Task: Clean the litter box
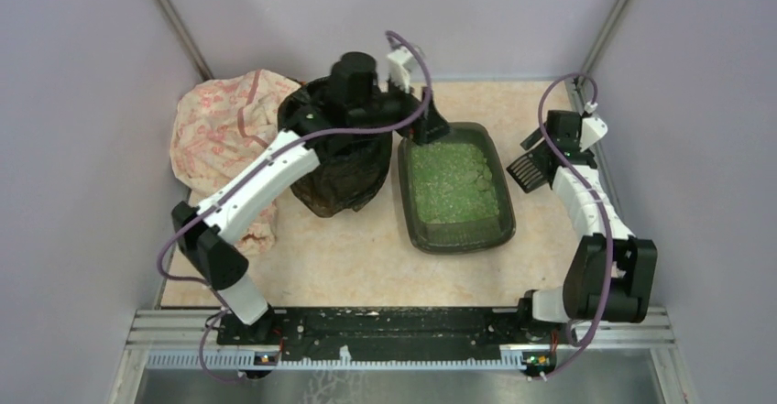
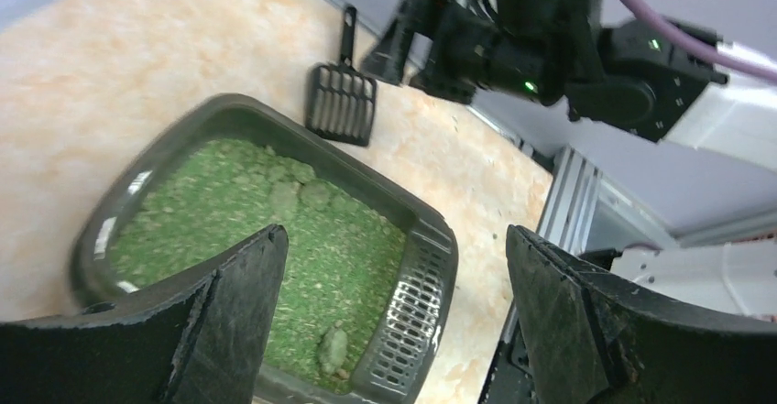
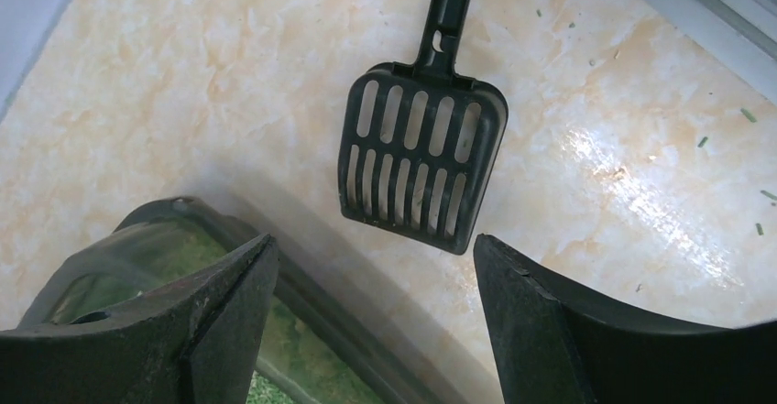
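The litter box [image 1: 502, 204] is a dark tray of green litter in the middle of the table. In the left wrist view its rim [image 2: 423, 230] shows, with a greenish clump [image 2: 332, 349] near the slotted end wall. My left gripper [image 1: 431, 129] hovers open over the box's far left corner; between its wide-apart tips [image 2: 394, 234] there is nothing. A black slotted scoop [image 3: 421, 157] lies flat on the table right of the box, also visible as the scoop [image 1: 525, 171]. My right gripper [image 1: 542, 147] hangs open above it, tips [image 3: 374, 239] apart and empty.
A round bin lined with a black bag [image 1: 339, 152] stands left of the litter box, under the left arm. A pink patterned cloth [image 1: 220, 134] lies at the far left. Grey walls enclose the table; a metal rail [image 1: 403, 326] runs along the near edge.
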`<action>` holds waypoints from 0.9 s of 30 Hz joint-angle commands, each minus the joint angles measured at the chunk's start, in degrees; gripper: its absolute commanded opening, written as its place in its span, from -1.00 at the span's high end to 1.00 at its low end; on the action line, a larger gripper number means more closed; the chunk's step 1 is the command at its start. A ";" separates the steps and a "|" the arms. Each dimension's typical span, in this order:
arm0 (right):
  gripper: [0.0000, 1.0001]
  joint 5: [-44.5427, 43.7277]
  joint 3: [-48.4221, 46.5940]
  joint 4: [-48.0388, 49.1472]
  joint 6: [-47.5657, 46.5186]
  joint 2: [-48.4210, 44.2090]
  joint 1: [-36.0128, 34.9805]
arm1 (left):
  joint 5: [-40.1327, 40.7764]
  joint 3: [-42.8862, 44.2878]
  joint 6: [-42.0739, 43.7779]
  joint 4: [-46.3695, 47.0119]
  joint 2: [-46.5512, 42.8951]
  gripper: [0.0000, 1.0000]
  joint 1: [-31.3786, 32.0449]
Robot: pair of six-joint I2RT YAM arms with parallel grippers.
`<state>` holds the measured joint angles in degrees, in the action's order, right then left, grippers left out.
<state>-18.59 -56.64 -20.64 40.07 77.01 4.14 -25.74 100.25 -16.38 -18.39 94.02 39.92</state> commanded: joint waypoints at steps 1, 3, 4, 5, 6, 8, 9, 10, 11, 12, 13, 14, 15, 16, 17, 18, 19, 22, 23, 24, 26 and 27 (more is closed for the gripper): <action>-0.56 -0.68 -2.63 4.22 1.93 3.47 0.43 | 7.88 4.44 7.11 -2.82 6.04 -0.88 6.97; -0.56 -1.69 -3.87 4.08 1.98 5.23 0.63 | 10.55 4.43 8.80 -4.38 7.52 -0.88 8.50; -0.57 -2.04 -4.53 3.84 1.88 5.92 0.87 | 11.53 3.82 9.27 -4.81 7.79 -0.88 8.85; -0.58 -2.64 -5.01 3.51 1.82 6.46 1.13 | 12.24 2.87 9.56 -5.17 7.70 -0.88 9.04; -0.58 -3.03 -5.32 3.35 1.80 6.86 1.46 | 13.21 1.56 9.95 -5.13 7.44 -0.88 9.27; -0.58 -3.24 -5.33 3.54 1.81 7.26 1.97 | 17.83 -1.87 11.00 -4.15 6.75 -0.86 10.44; -0.58 -3.21 -5.28 3.59 1.83 7.39 2.13 | 20.05 -3.38 11.68 -3.79 6.74 -0.85 11.23; -0.58 -3.28 -5.19 3.56 1.79 7.40 2.18 | 21.87 -4.72 12.17 -3.49 6.97 -0.85 12.03; -0.58 -3.48 -5.05 3.63 1.72 7.32 2.19 | 23.02 -5.91 12.36 -3.18 7.58 -0.85 12.56; -0.58 -3.80 -5.02 3.85 1.56 7.48 2.26 | 22.91 -6.69 12.13 -2.94 8.38 -0.85 12.80; -0.57 -4.27 -5.21 3.88 1.40 7.61 2.46 | 21.80 -7.33 11.63 -2.69 9.31 -0.84 12.81; -0.58 -4.79 -5.49 3.79 1.14 7.90 2.82 | 20.81 -8.15 10.79 -2.07 9.99 -0.84 12.81; -0.58 -5.24 -5.97 3.68 0.87 8.37 3.33 | 19.43 -9.01 9.89 -0.88 10.56 -0.83 12.81; -0.57 -5.27 -6.40 3.49 0.71 8.99 4.05 | 18.26 -9.75 8.93 0.21 11.10 -0.83 12.81; -0.57 -5.14 -7.15 3.14 0.35 9.75 4.83 | 17.10 -10.47 7.94 1.15 11.68 -0.82 12.81; -0.57 -5.03 -7.86 3.00 0.22 10.53 5.55 | 16.14 -10.91 7.12 1.88 12.24 -0.82 12.81; -0.57 -4.91 -8.64 2.91 -0.16 11.49 6.24 | 15.42 -11.32 6.40 2.30 12.83 -0.81 12.81; -0.57 -4.13 -11.16 3.21 -0.96 15.09 8.05 | 14.81 -12.44 5.62 2.76 13.96 -0.80 12.81; -0.57 -3.43 -12.37 3.56 -1.83 17.42 8.71 | 14.89 -12.78 5.65 2.84 14.02 -0.80 12.81; -0.57 -3.00 -13.86 3.36 -2.51 19.67 9.35 | 14.97 -13.15 5.66 2.84 14.02 -0.81 12.81; -0.57 -1.93 -17.54 2.31 -3.82 24.16 10.46 | 15.03 -13.99 5.67 2.95 13.53 -0.81 12.81; -0.56 -0.99 -19.12 2.14 -4.26 26.43 10.99 | 15.02 -14.45 5.68 3.19 13.26 -0.81 12.81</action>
<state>-21.47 -69.04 -19.33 38.87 96.62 13.19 -9.41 86.80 -9.78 -18.15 108.25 52.40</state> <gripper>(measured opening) 0.788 0.903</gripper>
